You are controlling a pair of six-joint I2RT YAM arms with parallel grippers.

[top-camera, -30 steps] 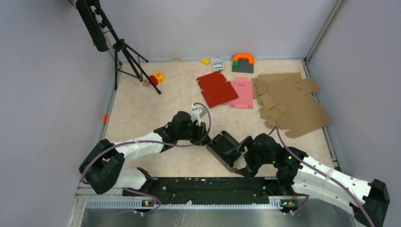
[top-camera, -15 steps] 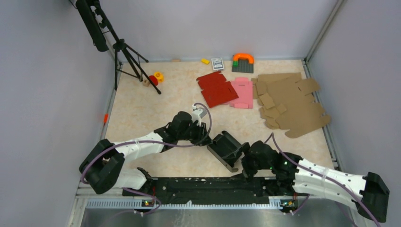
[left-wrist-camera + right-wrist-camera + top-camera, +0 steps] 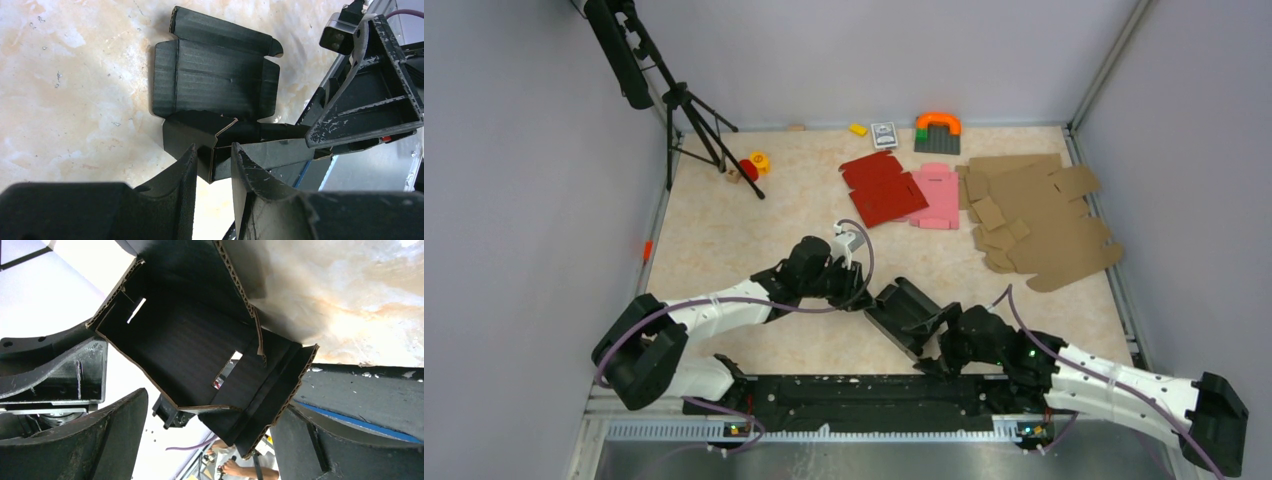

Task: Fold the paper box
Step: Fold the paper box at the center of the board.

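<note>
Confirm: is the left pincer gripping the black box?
Yes: the left wrist view shows the left pincer pinching a flap of the paper box.

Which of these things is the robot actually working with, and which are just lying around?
In use: black box, left gripper pinching its flap, right gripper open around it.
Lying about: red blank, pink blank, brown cardboard, orange toy, card pack, yellow block, tripod.
</note>
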